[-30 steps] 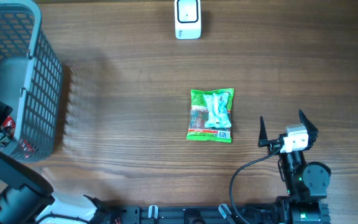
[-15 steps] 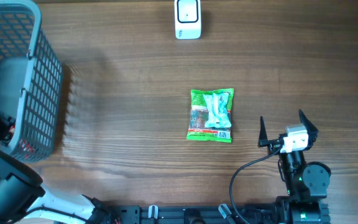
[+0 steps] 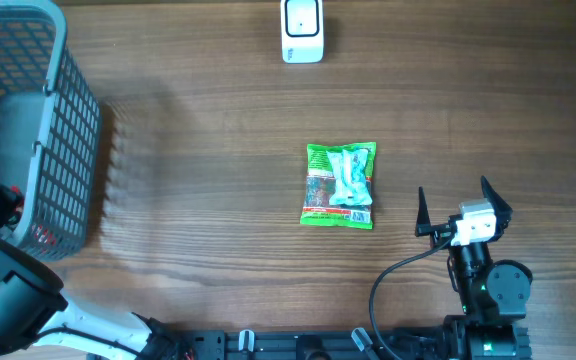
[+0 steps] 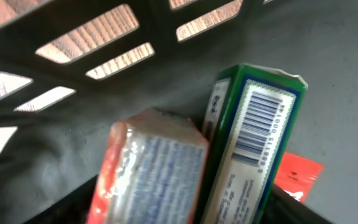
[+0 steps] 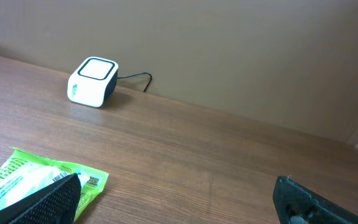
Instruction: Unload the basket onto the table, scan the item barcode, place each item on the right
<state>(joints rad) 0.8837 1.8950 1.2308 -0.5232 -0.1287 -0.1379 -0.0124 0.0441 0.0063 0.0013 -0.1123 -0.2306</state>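
L arm (image 3: 8,300) shifted at basket (image 3: 68,120). Step: picking item, likely green box (image 4: 253,143), barcode showing, beside red packet (image 4: 148,174). L fingers: can't tell; R fingers (image 5: 316,202) open. Next: grip box, present to scanner (image 3: 302,30).

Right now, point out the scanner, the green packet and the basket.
scanner (image 3: 302,30): overhead view, middle of its white top.
green packet (image 3: 340,187): overhead view, centre of the wrapper.
basket (image 3: 68,130): overhead view, on its right side wall.
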